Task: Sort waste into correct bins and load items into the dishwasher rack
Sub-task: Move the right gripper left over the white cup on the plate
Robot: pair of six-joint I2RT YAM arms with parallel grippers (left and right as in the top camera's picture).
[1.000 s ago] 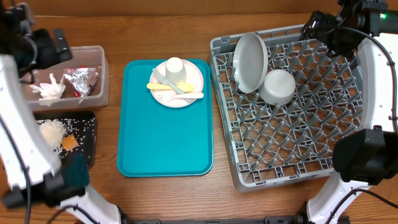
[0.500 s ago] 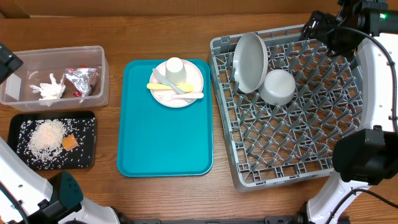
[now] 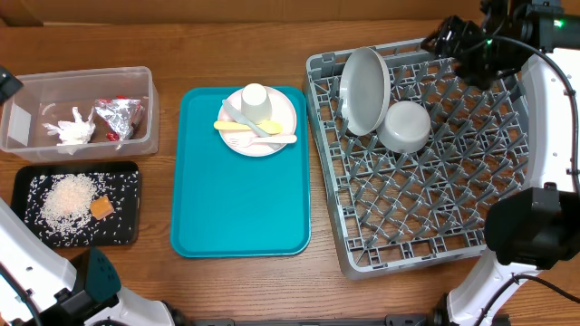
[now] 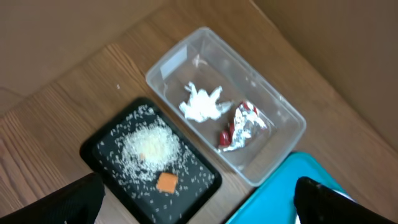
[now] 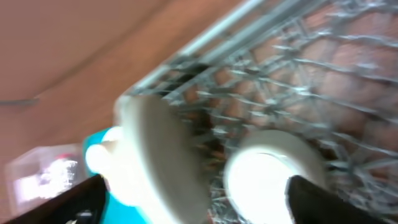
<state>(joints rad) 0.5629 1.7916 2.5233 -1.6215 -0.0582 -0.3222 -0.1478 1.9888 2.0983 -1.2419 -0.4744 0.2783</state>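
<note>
The clear tub [image 3: 78, 73] holds a crumpled white napkin [image 3: 72, 128] and a red-and-silver foil wrapper. The black tray [image 3: 124, 228] holds rice [image 3: 68, 196] and an orange cube [image 3: 101, 207]. The left wrist view shows the same tub [image 4: 180, 53], napkin [image 4: 202, 106], foil [image 4: 245, 123], rice [image 4: 149, 146] and cube [image 4: 166, 182]. A white plate [image 3: 283, 119] on the teal tray carries a white cup [image 3: 255, 98] and yellow utensils [image 3: 237, 127]. The grey rack [image 3: 412, 258] holds an upright grey plate [image 3: 365, 91] and a white bowl [image 3: 404, 125]. My left gripper [image 4: 199, 208] is open and empty, high above the bins. My right gripper [image 5: 211, 199] is open and empty above the rack's far edge.
The flat teal tray [image 3: 240, 208] lies between the bins and the rack. A cardboard wall runs along the table's far edge. My right arm [image 3: 462, 41] hangs over the rack's back right corner. My left arm shows only at the left edge [image 3: 4, 83].
My left arm has drawn away from over the clear tub to the left edge of view. My right gripper has shifted slightly left over the rack's far edge. No object moved.
</note>
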